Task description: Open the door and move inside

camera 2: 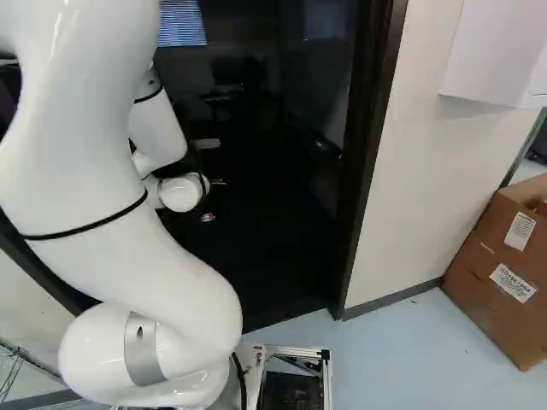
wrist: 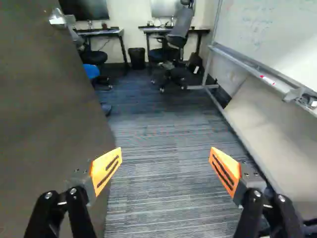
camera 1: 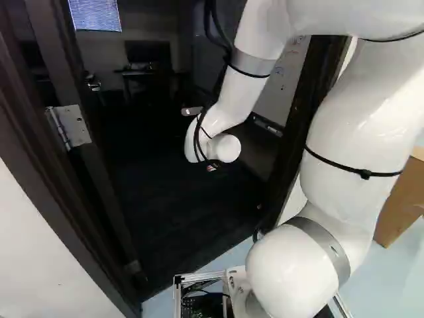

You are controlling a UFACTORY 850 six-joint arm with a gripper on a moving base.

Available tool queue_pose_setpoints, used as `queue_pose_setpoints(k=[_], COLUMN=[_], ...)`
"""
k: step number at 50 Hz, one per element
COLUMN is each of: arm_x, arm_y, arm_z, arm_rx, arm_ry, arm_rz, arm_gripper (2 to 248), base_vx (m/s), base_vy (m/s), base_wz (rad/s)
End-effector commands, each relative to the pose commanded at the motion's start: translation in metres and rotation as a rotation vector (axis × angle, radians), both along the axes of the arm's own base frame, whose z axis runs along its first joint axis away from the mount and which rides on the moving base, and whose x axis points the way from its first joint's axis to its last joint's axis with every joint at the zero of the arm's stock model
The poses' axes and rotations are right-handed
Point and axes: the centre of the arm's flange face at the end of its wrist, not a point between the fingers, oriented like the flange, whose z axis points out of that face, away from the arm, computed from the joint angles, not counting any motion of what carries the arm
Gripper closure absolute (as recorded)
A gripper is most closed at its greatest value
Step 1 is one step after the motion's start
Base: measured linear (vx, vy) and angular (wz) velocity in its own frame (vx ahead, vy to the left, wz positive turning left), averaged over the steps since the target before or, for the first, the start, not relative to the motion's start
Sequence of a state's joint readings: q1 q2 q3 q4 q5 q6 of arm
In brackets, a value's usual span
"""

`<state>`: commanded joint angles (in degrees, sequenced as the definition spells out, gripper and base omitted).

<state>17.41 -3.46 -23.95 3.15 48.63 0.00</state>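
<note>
Door (wrist: 49, 109) is standing open, swung inward at the left of the left base view, its handle (wrist: 57, 19) sitting ahead of the pincer (wrist: 166, 154), so I'm calling the opening part basically done. Moving inside looks like the step in hand, since the base (camera 2: 326, 380) is sitting outside on the pale floor (camera 2: 410, 359). Next move is probably drawing the arm (camera 1: 358, 119) back toward the base, keeping it off the frame (camera 2: 367, 171) and the whiteboard (wrist: 277, 39). Pincer's hanging released btw, spread wide with nothing between the orange pads (wrist: 106, 168). Door is sitting right beside one of them, can't tell if they're touching. Arm-wise, it's rising tall, bending over up top, then angling down and ahead, with the wrist end reaching in past the frame.
</note>
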Motion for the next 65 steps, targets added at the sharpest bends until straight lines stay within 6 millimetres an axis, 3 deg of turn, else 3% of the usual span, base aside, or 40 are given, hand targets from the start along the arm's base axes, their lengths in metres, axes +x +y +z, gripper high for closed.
queue_pose_setpoints(k=[13,29,46,65], arm_x=[-0.030,-0.062,-0.089,-0.106], arm_y=[-0.043,-0.078,-0.101,-0.113], arm_z=[0.002,0.000,-0.004,-0.008], arm_rx=[-0.004,-0.008,-0.012,-0.014], arm_ry=[-0.011,-0.022,-0.030,-0.035], arm_rz=[-0.078,-0.153,-0.210,-0.246], arm_gripper=[3,3,3,3], base_vx=[0.000,0.000,0.000,0.000], base_vy=[0.000,0.000,0.000,0.000], base_wz=[0.000,0.000,0.000,0.000])
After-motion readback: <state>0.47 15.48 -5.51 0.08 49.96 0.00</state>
